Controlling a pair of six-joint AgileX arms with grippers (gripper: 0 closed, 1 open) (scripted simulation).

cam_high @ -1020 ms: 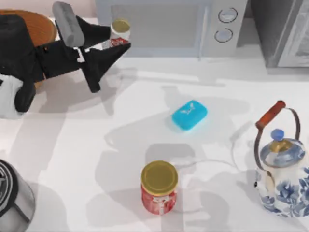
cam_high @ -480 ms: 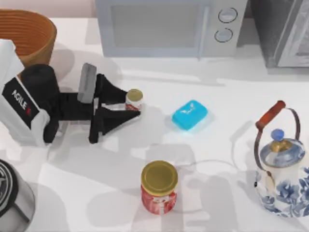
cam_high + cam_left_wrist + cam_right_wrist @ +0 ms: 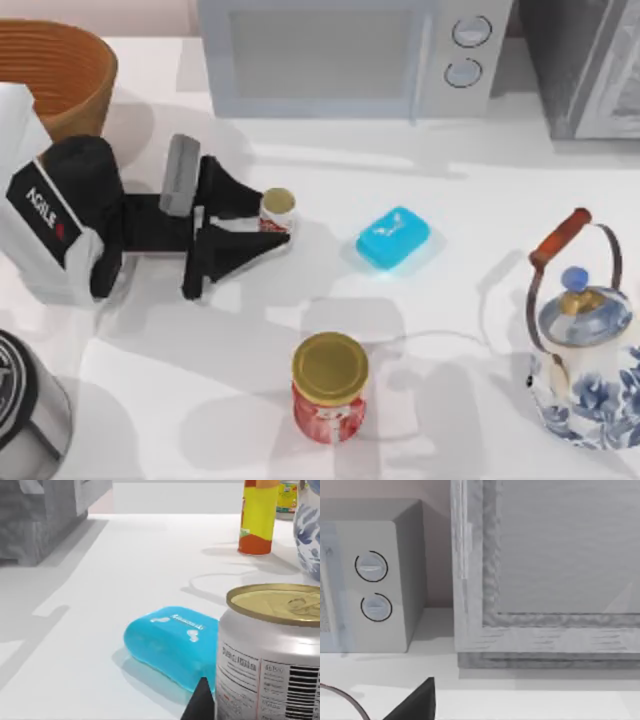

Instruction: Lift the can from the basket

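Can (image 3: 278,209), small, white-and-red label, tan-gold top, upright between the left gripper's (image 3: 268,222) clamped fingers.

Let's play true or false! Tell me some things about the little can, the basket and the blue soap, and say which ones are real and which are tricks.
1. The can sits inside the basket. False: it is out on the table, between the fingers of the left end effector.
2. The blue soap lies to the right of the can. True.
3. The red jar has a gold lid. True.
4. The kettle stands at the table's left side. False: it stands at the right.
5. The basket is at the table's far left corner. True.
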